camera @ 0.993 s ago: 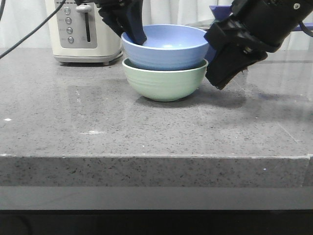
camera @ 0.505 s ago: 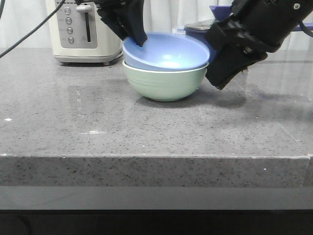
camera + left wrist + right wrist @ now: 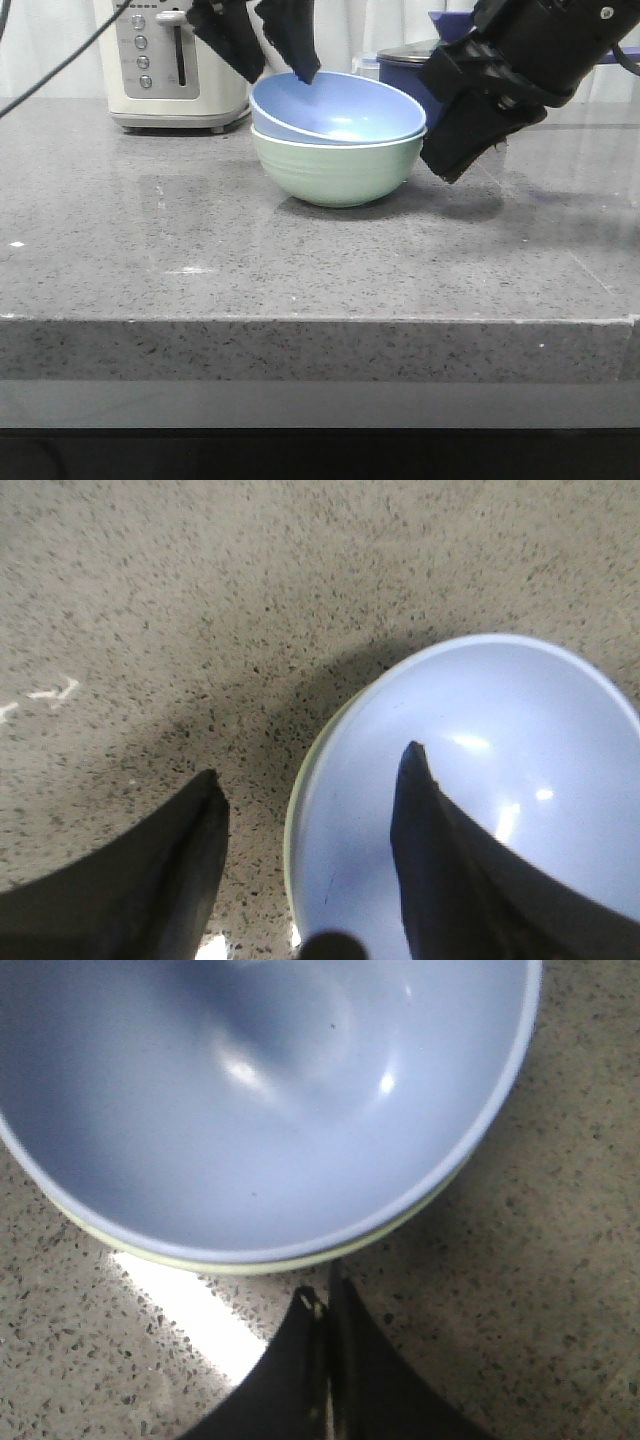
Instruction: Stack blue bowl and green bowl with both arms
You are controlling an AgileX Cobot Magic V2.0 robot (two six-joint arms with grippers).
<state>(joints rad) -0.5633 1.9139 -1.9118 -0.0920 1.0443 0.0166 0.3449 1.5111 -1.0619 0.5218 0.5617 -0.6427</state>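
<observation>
The blue bowl (image 3: 337, 108) rests nested and tilted inside the green bowl (image 3: 335, 172) on the counter. My left gripper (image 3: 277, 62) is open just above the blue bowl's far-left rim, one finger over the bowl and one outside it. In the left wrist view the left gripper (image 3: 310, 770) straddles the blue bowl's (image 3: 500, 770) rim, with a thin edge of the green bowl (image 3: 300, 800) showing. My right gripper (image 3: 445, 165) is shut and empty beside the green bowl's right side. In the right wrist view the right gripper (image 3: 322, 1295) sits just outside the green rim (image 3: 300, 1260) and the blue bowl (image 3: 260, 1090).
A cream toaster (image 3: 172, 62) stands at the back left. A dark navy lidded saucepan (image 3: 415, 68) stands behind the bowls at the back right. The grey stone counter (image 3: 200, 260) ends in a front edge near the camera.
My left gripper has let go of the blue bowl, opened and lifted a little. The blue bowl dropped into the green bowl and now lies tilted. The right arm has not moved.
</observation>
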